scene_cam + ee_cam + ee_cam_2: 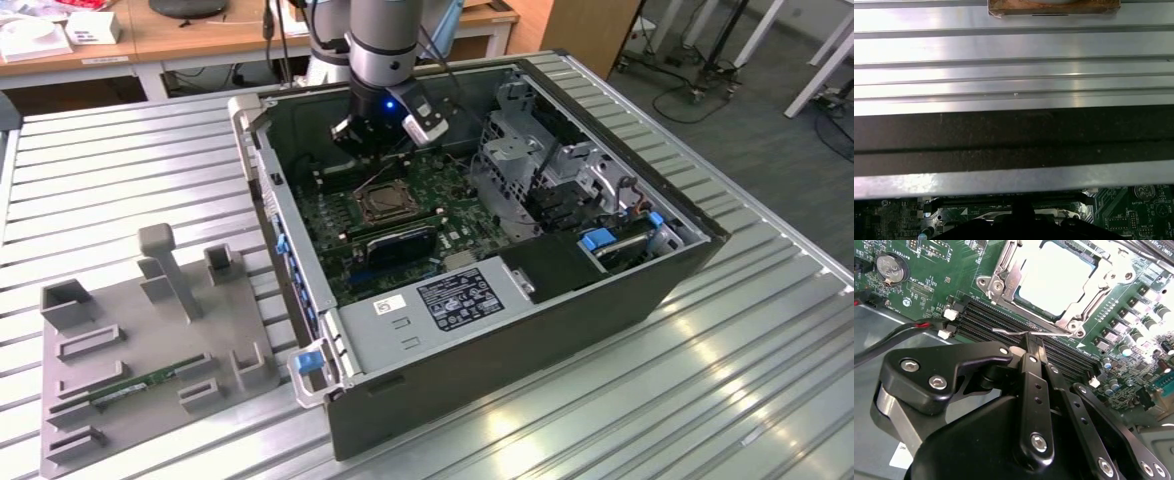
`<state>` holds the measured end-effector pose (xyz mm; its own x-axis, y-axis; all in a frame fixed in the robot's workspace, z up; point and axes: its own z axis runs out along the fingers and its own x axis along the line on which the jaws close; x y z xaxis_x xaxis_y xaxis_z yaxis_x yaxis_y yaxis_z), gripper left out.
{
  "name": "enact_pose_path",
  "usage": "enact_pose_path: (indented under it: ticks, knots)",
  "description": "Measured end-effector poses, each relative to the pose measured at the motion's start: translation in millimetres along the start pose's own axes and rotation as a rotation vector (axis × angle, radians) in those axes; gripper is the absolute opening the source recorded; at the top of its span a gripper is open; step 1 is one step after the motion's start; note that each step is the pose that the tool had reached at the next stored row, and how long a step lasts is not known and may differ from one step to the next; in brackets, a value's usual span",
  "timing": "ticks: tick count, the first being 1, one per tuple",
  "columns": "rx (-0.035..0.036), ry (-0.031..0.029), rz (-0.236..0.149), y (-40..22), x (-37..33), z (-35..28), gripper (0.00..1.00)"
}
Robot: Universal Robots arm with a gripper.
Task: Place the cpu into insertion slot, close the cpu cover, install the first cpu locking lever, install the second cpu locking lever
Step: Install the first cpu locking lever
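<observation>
The cpu (1054, 277) lies flat in the insertion slot (379, 203) on the green board, its pale metal face up. The cpu cover (1015, 290), a silvery frame, is folded down around it. A thin wire locking lever (1006, 331) sticks out from the socket's corner over the black memory slots. My gripper (1030, 342) is shut, and its fingertips (1027, 340) meet that lever partway along; whether they pinch it is not clear. In the exterior view the gripper (378, 152) hangs inside the open computer case just behind the socket.
Long black memory slots (999, 315) run beside the socket. A coin battery (891, 267) and a red-and-black cable (904, 330) lie nearby. The drive cage (534, 160) and power supply (441, 300) crowd the case. A grey fixture (134, 350) holds a green memory stick (140, 385).
</observation>
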<state>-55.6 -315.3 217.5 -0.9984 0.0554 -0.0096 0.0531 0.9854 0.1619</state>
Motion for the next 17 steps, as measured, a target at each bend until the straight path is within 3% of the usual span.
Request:
enact_pose_path:
  ticks: [7, 17]
  knots:
    - [0.0002, 0.0001, 0.0, -0.7, -0.1, 3.9, 0.11]
    - [0.0, 0.0, 0.0, -0.6, -2.3, 4.4, 0.11]
